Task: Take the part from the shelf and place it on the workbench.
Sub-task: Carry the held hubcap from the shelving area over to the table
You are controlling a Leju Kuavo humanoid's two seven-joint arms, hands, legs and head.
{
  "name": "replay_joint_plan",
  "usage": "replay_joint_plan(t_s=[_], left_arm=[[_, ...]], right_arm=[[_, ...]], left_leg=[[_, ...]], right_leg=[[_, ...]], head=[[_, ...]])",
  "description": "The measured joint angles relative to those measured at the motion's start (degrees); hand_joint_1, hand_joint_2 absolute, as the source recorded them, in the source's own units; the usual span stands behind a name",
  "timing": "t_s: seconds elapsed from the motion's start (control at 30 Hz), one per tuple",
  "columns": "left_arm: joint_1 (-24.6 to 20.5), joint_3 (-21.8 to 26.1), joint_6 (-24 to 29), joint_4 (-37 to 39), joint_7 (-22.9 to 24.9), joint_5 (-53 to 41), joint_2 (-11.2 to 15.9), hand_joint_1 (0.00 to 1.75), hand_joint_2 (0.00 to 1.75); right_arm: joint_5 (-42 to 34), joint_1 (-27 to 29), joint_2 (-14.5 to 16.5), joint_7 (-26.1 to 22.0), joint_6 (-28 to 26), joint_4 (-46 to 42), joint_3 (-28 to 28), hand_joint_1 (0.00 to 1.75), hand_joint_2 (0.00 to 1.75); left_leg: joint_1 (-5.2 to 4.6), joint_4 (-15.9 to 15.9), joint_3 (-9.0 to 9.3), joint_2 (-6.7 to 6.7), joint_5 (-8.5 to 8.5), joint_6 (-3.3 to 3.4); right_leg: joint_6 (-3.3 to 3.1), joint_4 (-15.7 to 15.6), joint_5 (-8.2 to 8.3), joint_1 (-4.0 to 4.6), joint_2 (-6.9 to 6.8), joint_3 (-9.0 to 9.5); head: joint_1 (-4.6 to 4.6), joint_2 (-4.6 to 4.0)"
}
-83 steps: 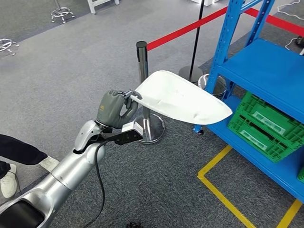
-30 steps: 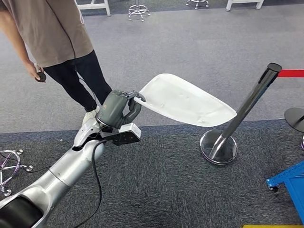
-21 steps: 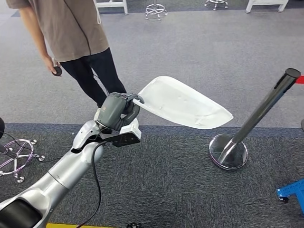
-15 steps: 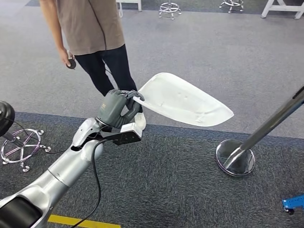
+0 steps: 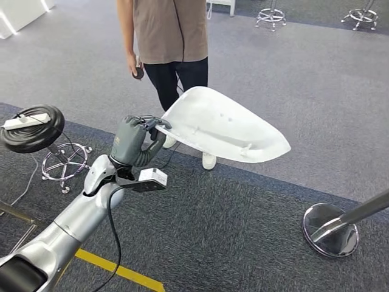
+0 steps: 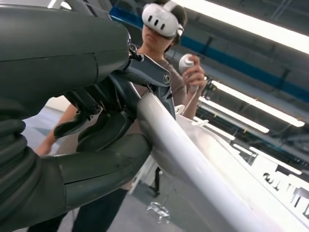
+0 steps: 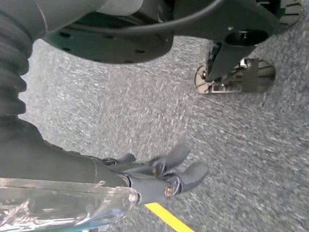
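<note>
The part (image 5: 225, 125) is a long white curved shell, held in the air over grey carpet and pointing right. My left hand (image 5: 133, 141) grips its near left edge, fingers wrapped over the rim. The left wrist view shows the same hold close up, with the dark fingers (image 6: 109, 130) clamped round the white part (image 6: 189, 159). My right hand (image 7: 160, 174) hangs over the carpet, its fingers stretched out and holding nothing.
A person (image 5: 171, 30) stands just beyond the part, holding a small controller (image 5: 138, 73). A black round stool (image 5: 32, 126) stands at the left. A chrome stanchion base (image 5: 331, 229) sits at the lower right. A yellow floor line (image 5: 115, 271) runs below my arm.
The whole view has swung left: the blue shelf has left the picture, the stanchion has slid right, and the person and a black stool have come in. My left hand still holds the part.
</note>
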Motion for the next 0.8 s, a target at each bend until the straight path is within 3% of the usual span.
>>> replay_joint_plan(t_s=[0.03, 0.07, 0.1, 0.17, 0.23, 0.27, 0.33, 0.37, 0.43, 0.47, 0.53, 0.6, 0.67, 0.73, 0.77, 0.8], left_arm=[[0.31, 0.24, -0.78, -0.33, 0.11, -0.02, 0.51, 1.75, 1.75], [0.5, 0.49, -1.6, -0.64, 0.31, -0.03, 1.0, 1.75, 1.75], [0.54, 0.72, -2.46, -0.89, 0.61, -0.01, 1.33, 1.75, 1.75], [0.48, 0.96, -3.8, -1.2, 1.23, 0.13, 1.67, 1.75, 1.75], [0.6, 1.02, -4.69, -1.27, 1.78, 0.28, 1.78, 1.75, 1.75], [0.68, 1.03, -5.19, -1.28, 2.11, 0.42, 1.85, 1.75, 1.75], [0.71, 1.09, -6.15, -1.42, 2.73, 0.87, 1.96, 1.75, 1.75], [0.63, 1.12, -6.49, -1.54, 2.93, 1.14, 1.98, 1.75, 1.75], [0.45, 1.16, -7.0, -1.86, 3.24, 1.67, 1.89, 1.75, 1.75], [0.41, 1.19, -7.49, -1.96, 3.6, 2.12, 1.85, 1.75, 1.75], [0.61, 1.41, -8.52, -2.09, 4.6, 2.9, 1.86, 1.75, 1.75], [0.69, 1.65, -8.98, -2.23, 5.55, 2.83, 1.9, 1.75, 1.75], [0.65, 1.77, -9.09, -2.35, 6.32, 2.2, 1.78, 1.75, 1.75], [0.81, 1.87, -9.16, -2.32, 6.98, 1.57, 1.6, 1.75, 1.75], [0.9, 1.91, -9.15, -2.3, 7.2, 1.32, 1.55, 1.75, 1.75], [0.96, 1.94, -9.09, -2.27, 7.35, 1.1, 1.52, 1.75, 1.75]], right_arm=[[-0.04, -0.04, 0.11, 0.04, -0.01, 0.0, 0.03, 0.0, 1.75], [-0.1, -0.05, 0.22, 0.07, -0.03, 0.0, 0.04, 0.0, 1.75], [-0.16, -0.02, 0.33, 0.09, -0.06, 0.0, 0.04, 0.0, 1.75], [-0.32, 0.23, 0.44, 0.09, -0.08, -0.01, 0.03, 0.0, 1.75], [-0.5, 0.43, 0.45, 0.02, -0.1, -0.02, 0.01, 0.0, 1.75], [-0.61, 0.46, 0.45, -0.03, -0.12, -0.02, 0.01, 0.0, 1.75], [-0.84, 0.44, 0.5, -0.11, -0.13, -0.02, -0.01, 0.0, 1.75], [-0.92, 0.43, 0.52, -0.14, -0.13, -0.02, -0.02, 0.0, 1.75], [-1.01, 0.42, 0.56, -0.19, -0.13, -0.02, -0.03, 0.0, 1.75], [-1.05, 0.41, 0.56, -0.19, -0.14, -0.02, -0.03, 0.0, 1.75], [-1.13, 0.31, 0.57, -0.14, -0.16, -0.02, -0.06, 0.0, 1.75], [-1.15, 0.19, 0.57, -0.09, -0.2, -0.02, -0.08, 0.0, 1.75], [-1.2, 0.24, 0.57, -0.06, -0.25, -0.01, -0.08, 0.0, 1.75], [-1.31, 0.17, 0.57, -0.08, -0.26, -0.01, -0.09, 0.0, 1.75], [-1.35, 0.06, 0.57, -0.07, -0.28, -0.01, -0.09, 0.0, 1.75], [-1.33, -0.05, 0.57, -0.04, -0.29, -0.01, -0.09, 0.0, 1.75]], left_leg=[[0.08, -0.05, -0.11, 0.04, 0.0, -0.35], [-0.01, 0.47, -0.44, 1.07, -0.51, -0.65], [-0.14, 2.11, -1.26, 2.65, -1.63, -0.87], [-0.33, 8.47, -4.35, 6.05, -5.09, -1.19], [-0.28, 14.24, -7.18, 7.06, -7.0, -1.47], [-0.25, 14.67, -7.37, 7.28, -6.51, -1.56], [-0.21, 9.6, -4.51, 8.32, -3.18, -1.59], [-0.33, 5.82, -2.34, 9.7, -1.64, -1.56], [-0.64, 0.62, 0.54, 11.73, -0.32, -0.91], [-0.82, -0.17, 0.9, 11.92, -0.49, -0.49], [-0.77, -0.44, 0.92, 10.61, -0.55, 0.4], [-0.45, -0.61, 1.05, 9.31, -0.47, 1.04], [-0.25, -0.64, 1.12, 8.1, -0.49, 1.48], [-0.26, -0.61, 1.14, 6.65, -0.54, 1.66], [-0.25, -0.59, 1.16, 5.87, -0.55, 1.65], [-0.21, -0.55, 1.2, 5.07, -0.56, 1.61]], right_leg=[[-0.37, -0.21, 0.12, 0.04, -0.64, 0.09], [-0.78, -0.47, 0.26, 0.02, -1.3, 0.24], [-1.1, -0.75, 0.41, -0.01, -2.05, 0.37], [-1.5, -0.97, 0.45, 0.1, -3.65, 0.5], [-1.6, -0.97, 0.32, 0.17, -5.32, 0.54], [-1.59, -0.97, 0.23, 0.16, -6.15, 0.6], [-1.39, -0.97, -0.03, 0.14, -7.63, 0.93], [-1.18, -0.94, -0.23, 0.26, -8.29, 1.15], [-0.67, -0.85, -0.69, 0.67, -9.43, 1.51], [-0.41, -0.89, -0.89, 0.87, -10.02, 1.69], [0.17, -1.04, -1.28, 0.86, -10.92, 2.11], [0.84, 0.9, -2.69, 0.65, -9.06, 1.42], [1.24, 7.47, -5.79, 0.49, -6.1, -1.82], [1.32, 14.33, -7.96, 0.46, -5.19, -5.64], [1.29, 15.33, -7.57, 0.46, -5.08, -6.48], [1.21, 14.08, -6.1, 0.41, -4.93, -6.24]], head=[[0.0, -0.01], [-0.17, -0.01], [-0.36, -0.01], [-0.7, -0.01], [-0.74, -0.01], [-0.75, -0.01], [-0.76, -0.01], [-0.8, -0.01], [-0.81, 0.0], [-0.8, 0.0], [-0.73, -0.01], [-0.55, -0.01], [-0.29, -0.01], [-0.24, -0.01], [-0.23, -0.01], [-0.23, -0.01]])
